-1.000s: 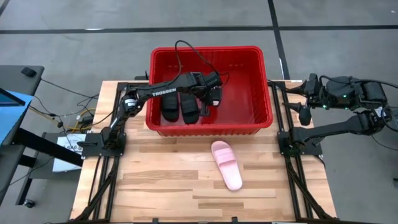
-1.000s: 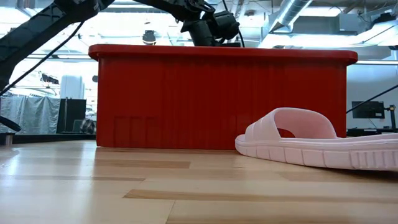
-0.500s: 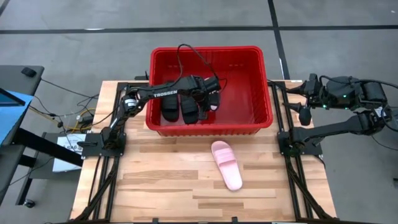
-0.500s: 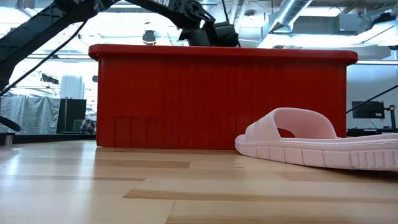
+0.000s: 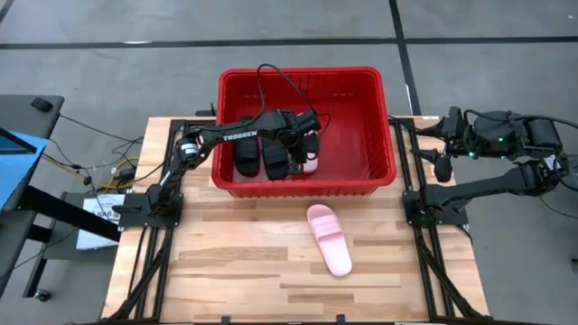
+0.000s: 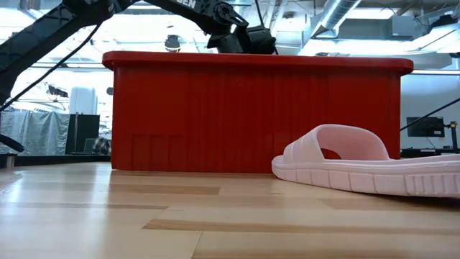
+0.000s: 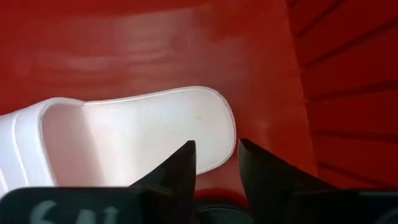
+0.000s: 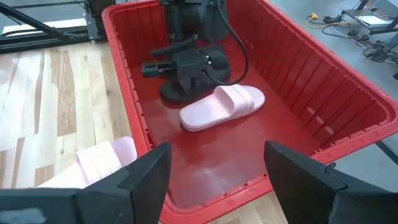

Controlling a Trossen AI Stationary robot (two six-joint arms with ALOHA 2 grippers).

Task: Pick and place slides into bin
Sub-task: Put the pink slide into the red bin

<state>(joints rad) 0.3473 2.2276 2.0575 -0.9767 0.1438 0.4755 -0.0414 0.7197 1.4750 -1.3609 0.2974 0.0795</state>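
The red bin (image 5: 298,71) stands at the table's far middle. Two black slides (image 5: 260,157) lie side by side on its floor. Next to them a light pink slide (image 8: 224,106) lies flat, sole down. My left gripper (image 7: 216,163) reaches down into the bin, open, its fingertips at one end of this slide. A second pink slide (image 5: 329,238) rests on its sole on the table in front of the bin. My right gripper (image 8: 214,168) hangs open just inside the table's right edge, with nothing between its fingers. My left gripper comes from above, pointing down, and its open fingers (image 7: 180,168) stand on either side of the rim at the pink slide's end (image 7: 214,134). The slide lies on the bin floor. Whether a finger touches it I cannot tell.
Cables (image 5: 280,77) loop from the left arm over the bin's far rim. The bin's right half (image 5: 357,135) is bare floor. Bare wood lies around the pink slide on the table (image 6: 366,169). The arm mounts stand at the table's left and right edges.
My left gripper has gone down into the bin and a little toward the table's near edge. The pink slide it carried now lies flat on the bin floor beside the black slides. The slide on the table and my right arm have kept still.
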